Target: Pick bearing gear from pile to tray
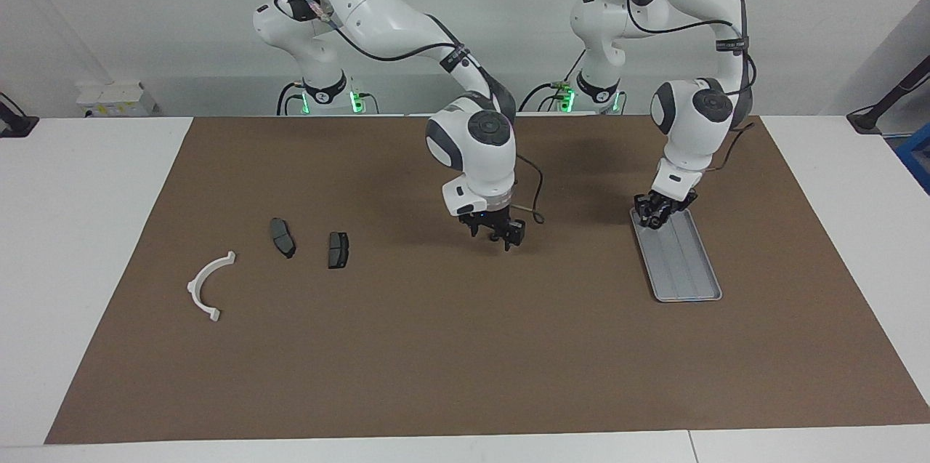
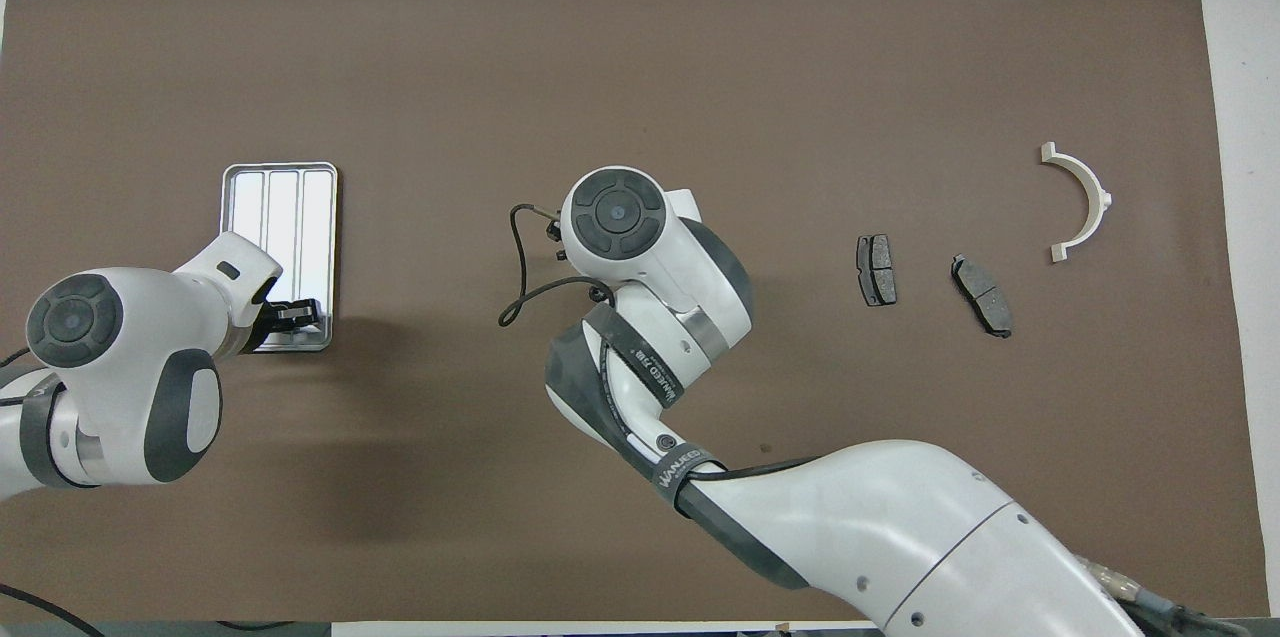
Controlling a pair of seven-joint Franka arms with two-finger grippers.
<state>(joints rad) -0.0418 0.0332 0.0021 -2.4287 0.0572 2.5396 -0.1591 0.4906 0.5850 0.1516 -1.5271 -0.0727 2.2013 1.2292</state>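
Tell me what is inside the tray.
The tray's ribbed floor shows nothing lying on it. The left gripper hangs over the end nearest the robots, covering that part.

Ribbed silver tray (image 1: 683, 263), loose pile (image 1: 283, 238) well apart

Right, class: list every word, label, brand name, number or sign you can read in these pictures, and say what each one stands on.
"WANJEED": on the black band around the right arm, overhead view.
"WANJEED" again, with small characters after it that are too blurred to read: on a second black band nearer that arm's wrist.
Black band on the left arm, facing view: white print, too small to read.
Nothing readable shows on the tray or the loose parts.
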